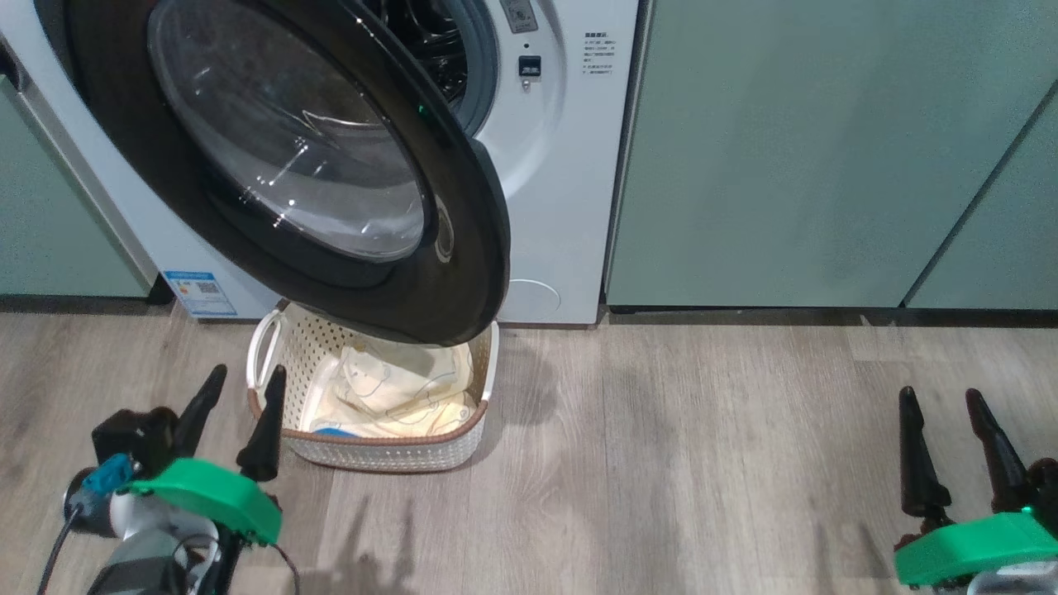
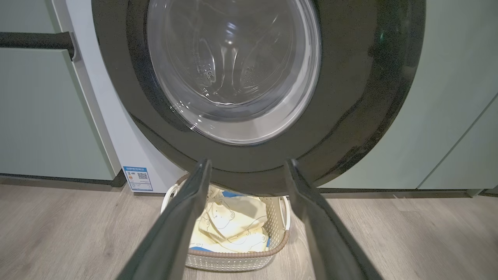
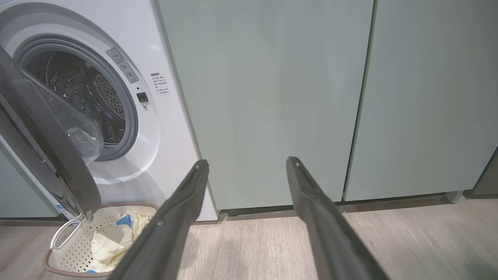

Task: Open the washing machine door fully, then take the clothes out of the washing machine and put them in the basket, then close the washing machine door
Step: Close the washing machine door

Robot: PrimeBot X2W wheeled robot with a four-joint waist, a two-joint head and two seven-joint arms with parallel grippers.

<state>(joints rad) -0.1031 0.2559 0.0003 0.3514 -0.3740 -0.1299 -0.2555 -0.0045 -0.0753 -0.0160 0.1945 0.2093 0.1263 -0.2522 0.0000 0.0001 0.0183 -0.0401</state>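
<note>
The washing machine [image 1: 550,165] [image 3: 167,128] is white, and its door [image 1: 273,165] [image 2: 350,97] [image 3: 42,140], black-rimmed with a glass bowl, hangs partly open over the basket. The steel drum [image 3: 85,93] looks bare where it shows. The cream basket [image 1: 388,450] [image 2: 233,260] [image 3: 70,249] stands on the floor under the door with the pale yellow clothes [image 1: 397,392] [image 2: 229,229] [image 3: 113,241] lying in it. My left gripper [image 1: 241,397] [image 2: 247,167] is open and empty, just left of the basket, pointing at the door. My right gripper [image 1: 942,405] [image 3: 245,165] is open and empty, far right, facing the cabinets.
Sage-green cabinet doors [image 1: 826,149] [image 3: 272,97] flank the washer on the right, another cabinet [image 2: 42,112] on the left. A blue label [image 1: 198,293] sits at the washer's lower left corner. Wood-look floor [image 1: 661,463] stretches between the basket and my right gripper.
</note>
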